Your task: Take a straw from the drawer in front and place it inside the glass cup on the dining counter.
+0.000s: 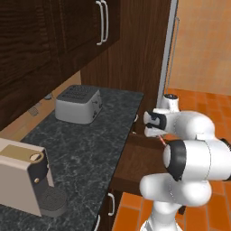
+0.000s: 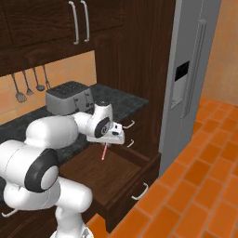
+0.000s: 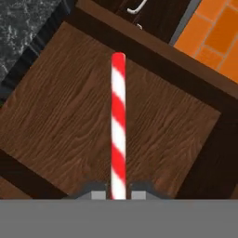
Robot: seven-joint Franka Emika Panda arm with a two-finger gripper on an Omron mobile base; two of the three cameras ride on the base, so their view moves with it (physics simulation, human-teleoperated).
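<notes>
Red-and-white striped, the thin straight straw (image 3: 118, 125) is pinched at its upper end between the two dark fingers (image 3: 139, 189) of the white arm's gripper (image 2: 108, 141), which are drawn narrow on it; the free end hangs down, clear of the floor of the open dark brown wooden drawer (image 2: 104, 174) below. Judged from its slimness, the straw is very light, fairly stiff and smooth, so it may swivel or slide in a light pinch, and a hard squeeze could crush it. The end grip suits the task, since the long free part can enter a cup first. Beyond the drawer lies the black speckled worktop (image 1: 90, 140) carrying a grey metal toaster (image 1: 78, 104), and farther off stand tall dark cabinet doors (image 2: 46, 18).
</notes>
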